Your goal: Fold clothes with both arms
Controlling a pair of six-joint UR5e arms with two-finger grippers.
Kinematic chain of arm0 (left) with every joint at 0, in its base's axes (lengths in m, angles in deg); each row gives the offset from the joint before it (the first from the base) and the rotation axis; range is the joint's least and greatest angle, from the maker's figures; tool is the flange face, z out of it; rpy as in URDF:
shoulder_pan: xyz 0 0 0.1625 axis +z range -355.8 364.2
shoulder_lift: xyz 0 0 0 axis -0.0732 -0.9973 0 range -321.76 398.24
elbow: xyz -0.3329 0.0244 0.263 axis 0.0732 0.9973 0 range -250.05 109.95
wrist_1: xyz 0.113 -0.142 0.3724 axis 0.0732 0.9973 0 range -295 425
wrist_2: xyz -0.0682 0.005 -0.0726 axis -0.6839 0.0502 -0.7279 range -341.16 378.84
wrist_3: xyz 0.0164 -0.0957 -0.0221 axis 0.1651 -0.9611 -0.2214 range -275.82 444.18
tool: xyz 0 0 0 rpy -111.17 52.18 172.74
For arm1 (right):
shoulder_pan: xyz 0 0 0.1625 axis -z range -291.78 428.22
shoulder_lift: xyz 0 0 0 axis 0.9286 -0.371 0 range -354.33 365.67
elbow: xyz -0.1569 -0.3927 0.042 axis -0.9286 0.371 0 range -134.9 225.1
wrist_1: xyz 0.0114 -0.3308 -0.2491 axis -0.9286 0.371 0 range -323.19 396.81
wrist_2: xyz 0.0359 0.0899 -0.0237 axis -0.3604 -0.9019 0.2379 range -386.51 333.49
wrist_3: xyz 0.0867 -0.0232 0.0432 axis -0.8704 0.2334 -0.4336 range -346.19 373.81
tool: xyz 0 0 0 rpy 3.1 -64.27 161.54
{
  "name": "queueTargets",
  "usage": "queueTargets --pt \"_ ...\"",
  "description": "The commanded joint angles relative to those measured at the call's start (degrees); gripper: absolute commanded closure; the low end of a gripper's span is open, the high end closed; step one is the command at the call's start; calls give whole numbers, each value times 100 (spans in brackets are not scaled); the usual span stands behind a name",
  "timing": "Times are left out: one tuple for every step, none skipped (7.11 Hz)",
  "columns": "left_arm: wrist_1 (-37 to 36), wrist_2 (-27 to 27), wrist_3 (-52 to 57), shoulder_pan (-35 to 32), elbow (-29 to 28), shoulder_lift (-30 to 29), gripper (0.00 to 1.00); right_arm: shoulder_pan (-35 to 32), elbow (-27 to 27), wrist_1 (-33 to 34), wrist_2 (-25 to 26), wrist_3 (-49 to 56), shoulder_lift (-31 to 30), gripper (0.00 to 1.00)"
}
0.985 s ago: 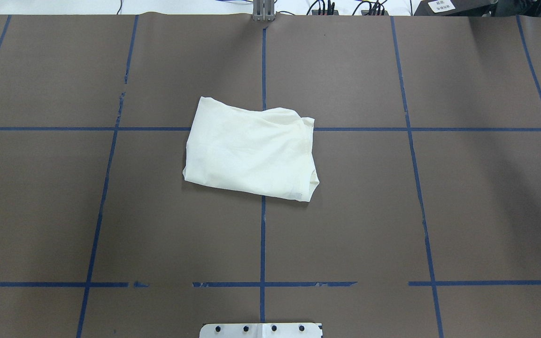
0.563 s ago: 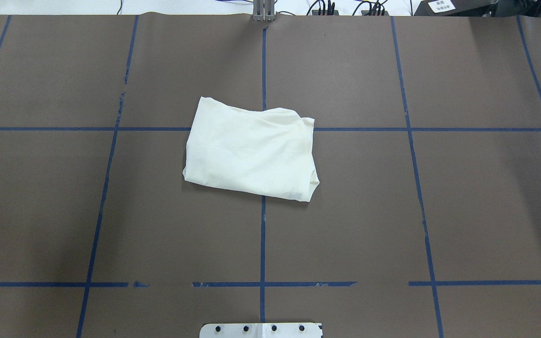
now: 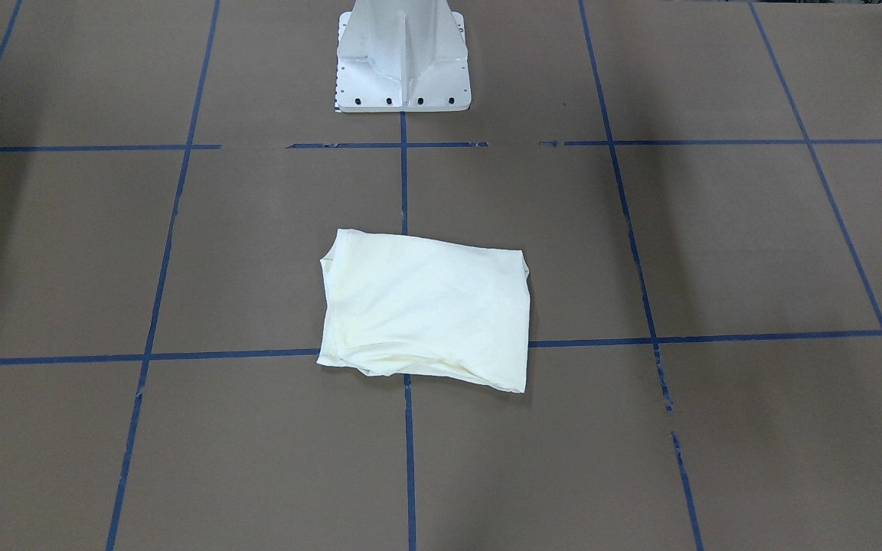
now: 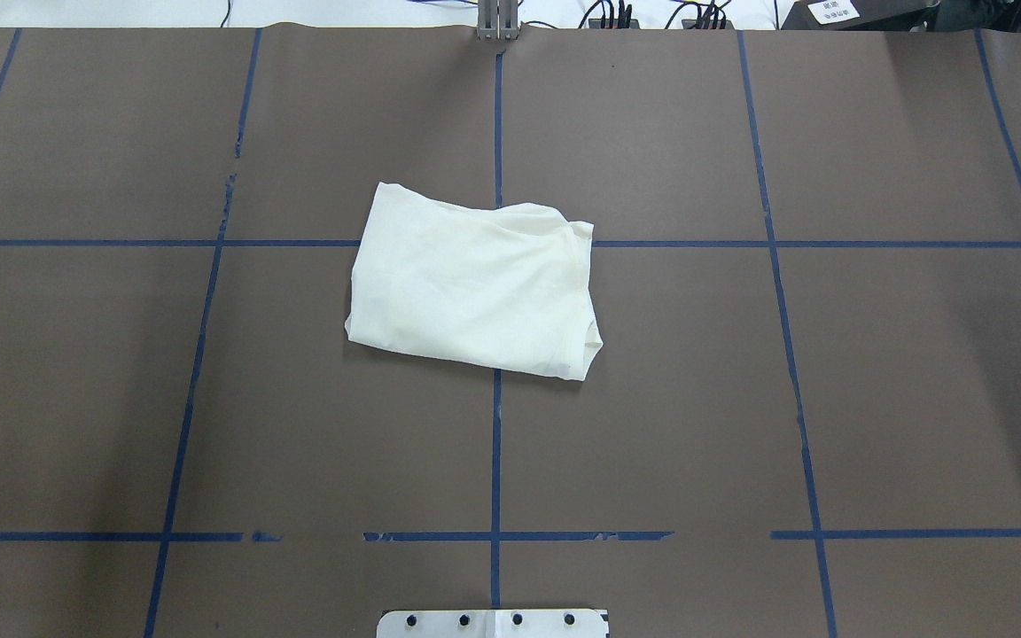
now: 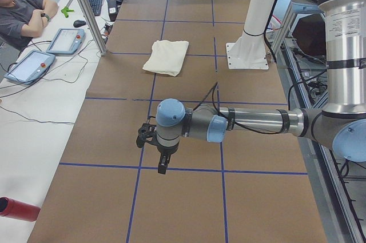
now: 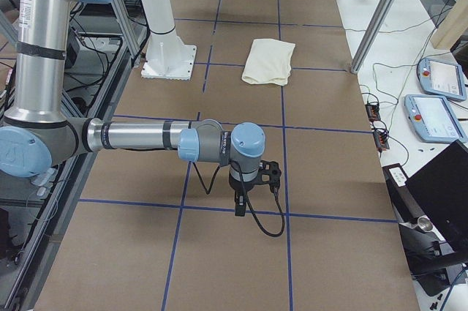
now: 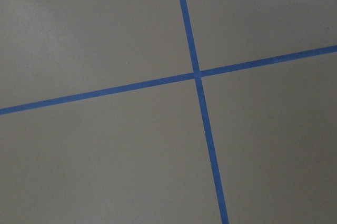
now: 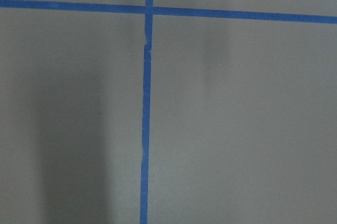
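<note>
The clothes are one cream shirt, folded into a compact, slightly skewed rectangle with its plain side up, lying at the middle of the brown table. It also shows in the front view and both side views. My left gripper hangs low over the table far from the shirt, near my left end. My right gripper hangs the same way near my right end. Both show only in the side views, so I cannot tell whether either is open or shut. The wrist views show only bare table and blue tape lines.
The white pedestal base stands behind the shirt on my side. Blue tape lines grid the table. A seated person and teach pendants are on the far side bench. An aluminium post stands there.
</note>
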Motion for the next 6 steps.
queueTargets --pt "32 60 -3 39 -39 66 1 -2 -78 66 71 -26 14 0" --pt "33 17 -3 40 -39 83 1 -2 -61 75 -7 -8 5 0" --pt "-11 -18 -3 31 -13 135 1 -2 -60 75 -34 1 5 0" --pt "-203 -105 6 31 5 145 1 -2 -60 75 -43 -8 14 0" --pt "-414 -150 49 22 66 145 1 7 -60 66 -43 -17 14 0" --pt "-424 -150 41 22 110 136 1 7 -69 66 -43 -17 14 0"
